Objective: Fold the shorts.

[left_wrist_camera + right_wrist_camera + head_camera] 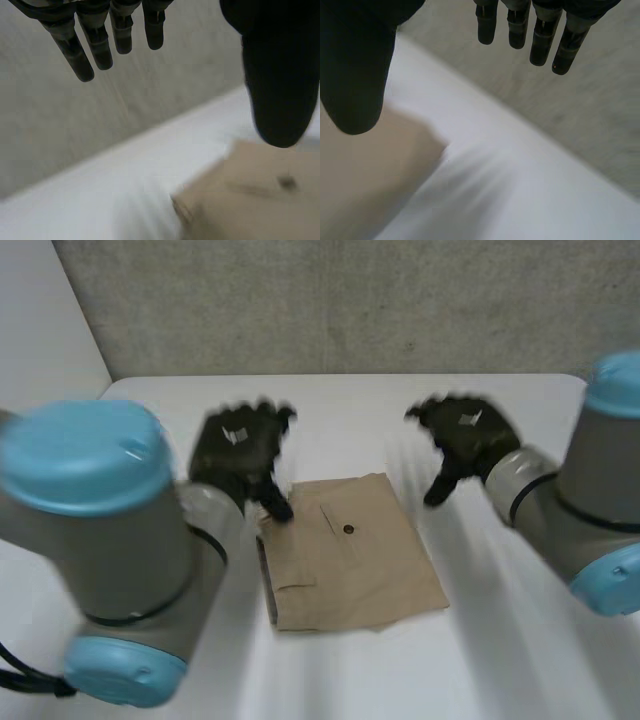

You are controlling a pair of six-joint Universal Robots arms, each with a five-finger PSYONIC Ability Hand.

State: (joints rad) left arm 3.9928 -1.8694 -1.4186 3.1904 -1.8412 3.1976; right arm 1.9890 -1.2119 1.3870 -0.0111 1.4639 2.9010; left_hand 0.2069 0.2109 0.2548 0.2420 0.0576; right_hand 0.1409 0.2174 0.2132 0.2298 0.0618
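One pair of tan shorts (350,555) lies folded mid-worktop (500,640), with one dark button (348,530) on its pocket. Beyond it are two hands, the left hand (240,452) at the shorts' far left corner and the right hand (468,438) just off the far right corner, both with fingers straight and holding nothing. Whether the left thumb touches the cloth is hard to make out.

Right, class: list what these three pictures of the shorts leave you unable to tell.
1. Head view: the left hand is blurred, so whether it touches the shorts is unclear.
2. Head view: the dark spot on the shorts is too small to name.
3. Left wrist view: the shorts are cut off by the edge.
4. Head view: the left arm hides the table beneath it.
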